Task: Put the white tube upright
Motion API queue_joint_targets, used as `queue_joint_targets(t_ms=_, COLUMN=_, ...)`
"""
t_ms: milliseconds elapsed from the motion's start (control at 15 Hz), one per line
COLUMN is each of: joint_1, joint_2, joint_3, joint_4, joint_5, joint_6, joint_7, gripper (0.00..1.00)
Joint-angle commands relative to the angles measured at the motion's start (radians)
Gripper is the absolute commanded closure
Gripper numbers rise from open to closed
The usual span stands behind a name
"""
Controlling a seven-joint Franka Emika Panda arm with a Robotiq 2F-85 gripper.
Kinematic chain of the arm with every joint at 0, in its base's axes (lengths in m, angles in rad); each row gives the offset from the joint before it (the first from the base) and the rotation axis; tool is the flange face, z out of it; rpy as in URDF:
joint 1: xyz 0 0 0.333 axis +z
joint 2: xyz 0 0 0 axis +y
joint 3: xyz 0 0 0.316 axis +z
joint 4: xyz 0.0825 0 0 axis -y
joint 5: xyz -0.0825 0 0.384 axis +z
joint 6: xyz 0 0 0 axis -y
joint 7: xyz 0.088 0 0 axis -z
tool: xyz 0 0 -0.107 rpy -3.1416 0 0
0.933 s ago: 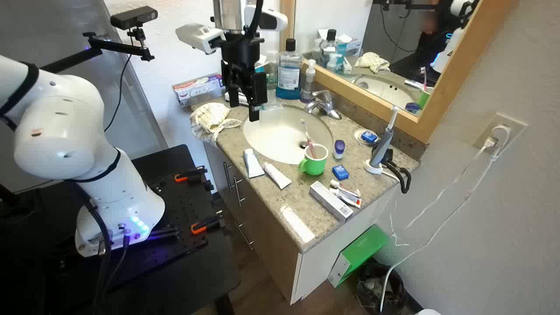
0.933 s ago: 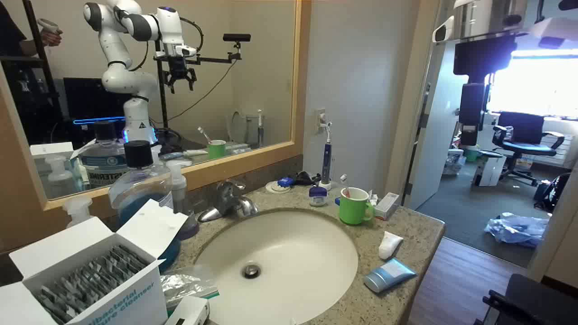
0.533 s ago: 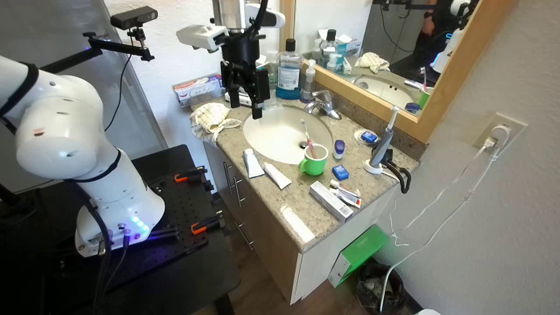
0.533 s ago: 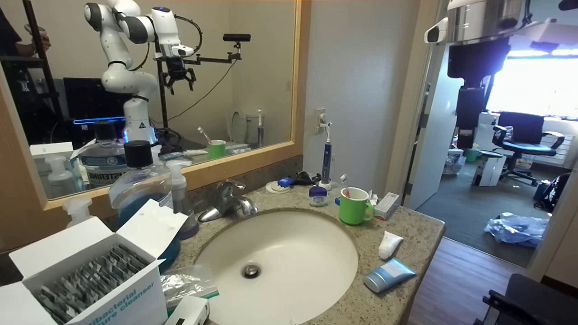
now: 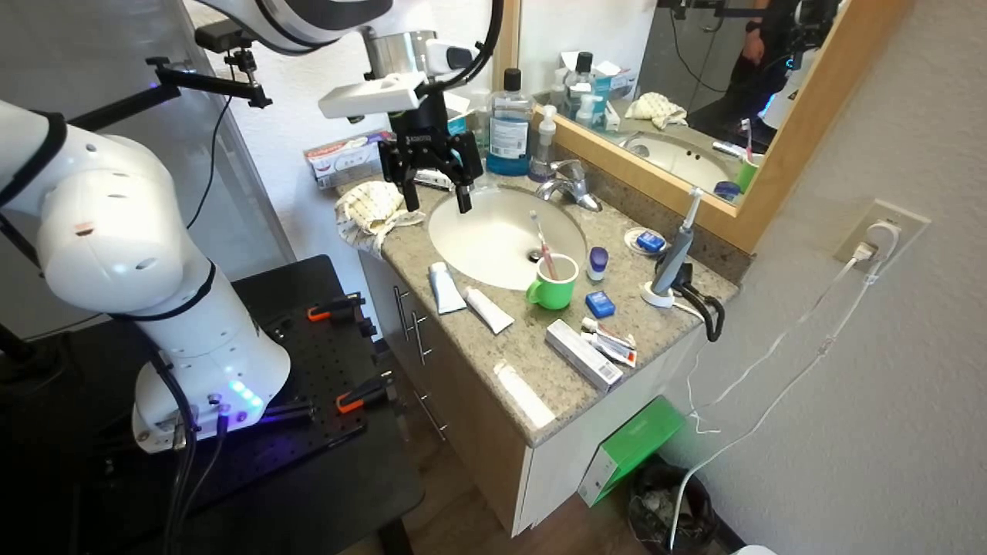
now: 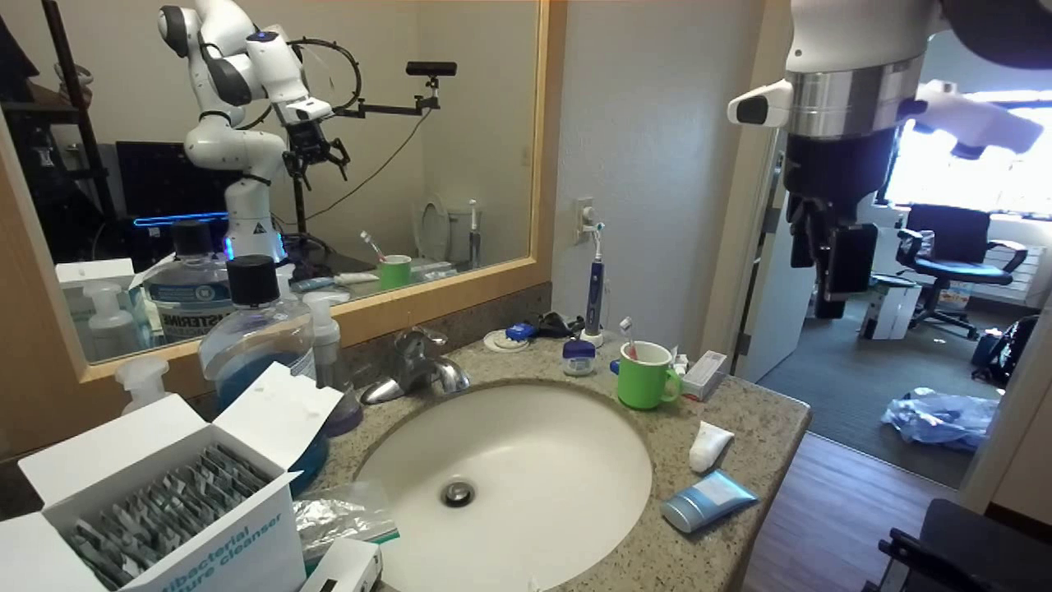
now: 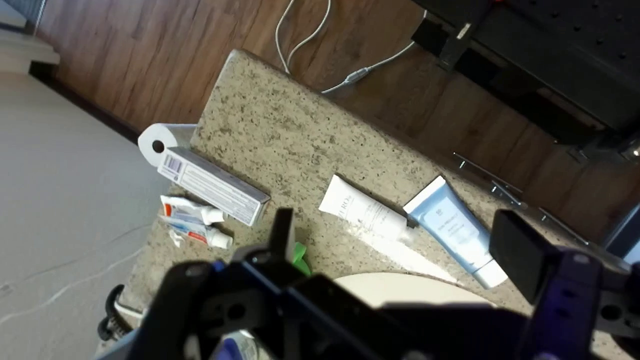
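Fingers (image 5: 464, 199) spread apart, the gripper (image 5: 437, 199) hangs unclenched in the air, well above the counter (image 7: 265, 115). In the wrist view the white tube (image 7: 365, 210) lies on its side near the counter's front edge, its flat end toward the side edge and its cap toward a blue tube (image 7: 452, 227). The two are just beside each other (whether the cap touches its neighbour cannot be made out). The blue tube lies slantwise, flat end by the front edge, cap toward the sink (image 6: 559, 493). Farther in from that edge, the green cup (image 6: 645, 378) stands upright beside the sink, a toothbrush (image 5: 544, 248) leaning in it. The toothpaste box (image 7: 215, 185) lies flat with one end at the side edge, and two small toothpaste tubes (image 7: 195, 232) lie just beside it, on the side toward the mirror (image 6: 477, 140). Near the back corner, close under the mirror, an electric toothbrush (image 5: 675, 250) stands upright on its white base (image 5: 656, 295). At the far end of the front edge, a patterned cloth (image 5: 374, 208) lies bunched, part of it draped over the edge.
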Motion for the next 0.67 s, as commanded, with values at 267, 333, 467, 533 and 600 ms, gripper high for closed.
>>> queue_joint_targets(t_ms=267, joint_1=0.01, joint_2=0.124, joint_3=-0.093, joint_4=-0.056, joint_5=-0.132, joint_6=0.336, joint_7=-0.317, gripper=0.0)
queue_joint_targets(t_ms=333, joint_1=0.009, joint_2=0.15, joint_3=-0.114, joint_4=-0.057, joint_5=-0.124, joint_6=0.392, joint_7=-0.378, gripper=0.0)
queue_joint_targets(t_ms=467, joint_1=0.007, joint_2=0.205, joint_3=-0.146, joint_4=-0.058, joint_5=-0.106, joint_6=0.489, joint_7=-0.512, gripper=0.0)
queue_joint_targets(t_ms=533, joint_1=0.008, joint_2=0.227, joint_3=-0.155, joint_4=-0.058, joint_5=-0.088, joint_6=0.512, joint_7=-0.573, gripper=0.0)
queue_joint_targets(t_ms=600, joint_1=0.002, joint_2=0.245, joint_3=-0.15, joint_4=-0.053, joint_5=-0.073, joint_6=0.511, joint_7=-0.602, gripper=0.0)
